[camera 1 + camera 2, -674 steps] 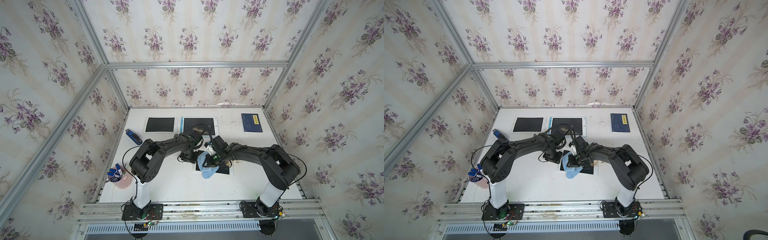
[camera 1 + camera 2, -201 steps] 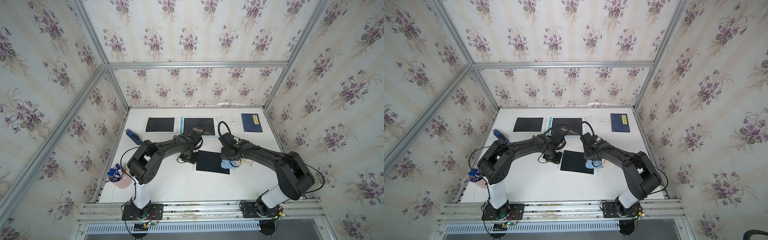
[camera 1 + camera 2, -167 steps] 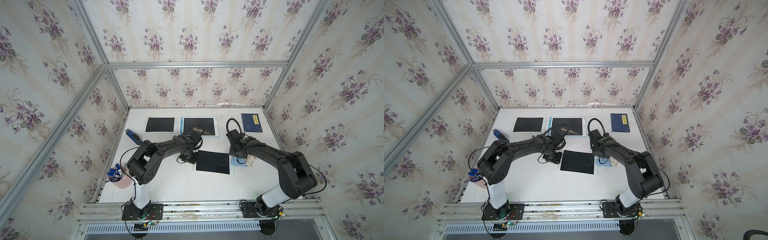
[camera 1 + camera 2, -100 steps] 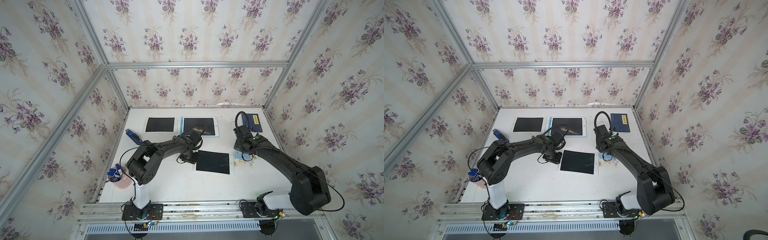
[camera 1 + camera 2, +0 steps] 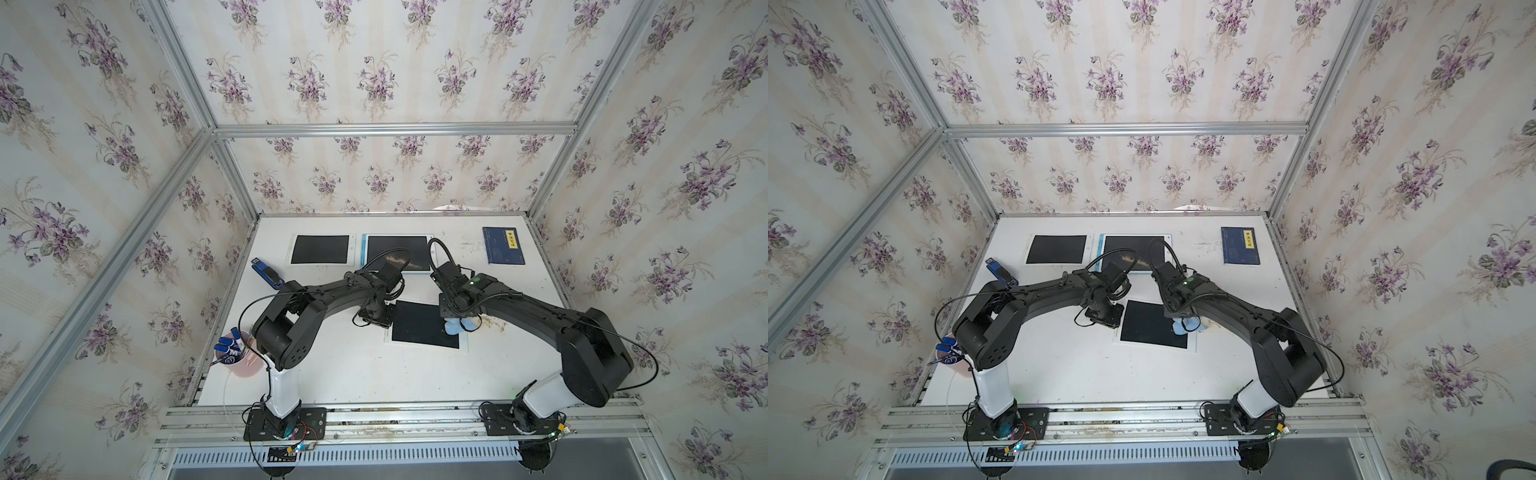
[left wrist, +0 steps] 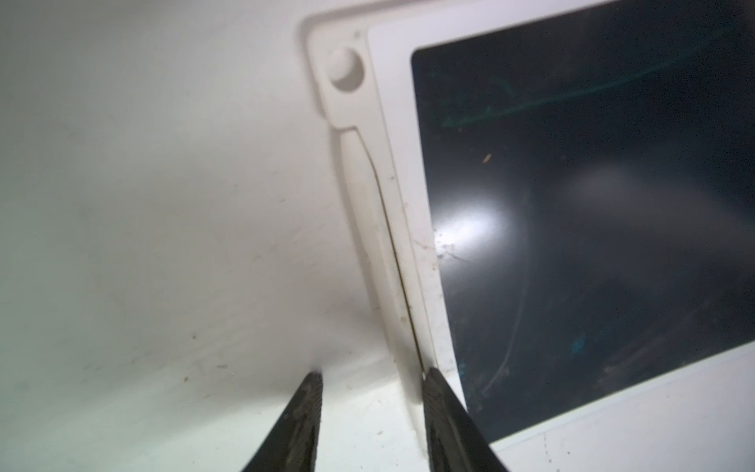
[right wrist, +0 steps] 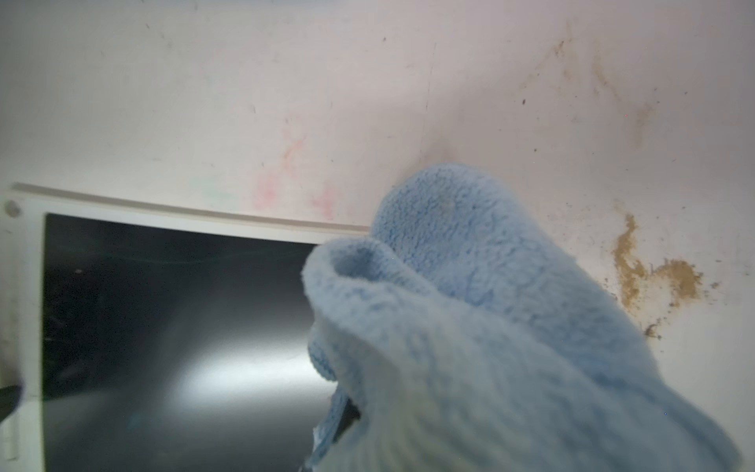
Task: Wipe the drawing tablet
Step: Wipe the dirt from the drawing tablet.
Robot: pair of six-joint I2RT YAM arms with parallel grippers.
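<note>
Right wrist view: soft cloth (image 7: 482, 327) is clamped in the right jaws. The stiff, slick-looking drawing tablet (image 6: 592, 229) is best pinned at its rim, which is straddled by the parted left jaws.

A blue book (image 5: 503, 245) is laid at the bench's (image 5: 353, 374) far right; a blue stapler (image 5: 267, 273) and pink pen cup (image 5: 243, 365) are seen along its left.

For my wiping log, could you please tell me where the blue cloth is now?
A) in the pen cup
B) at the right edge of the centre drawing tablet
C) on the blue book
B: the blue cloth lies over the right edge of the centre drawing tablet.
</note>
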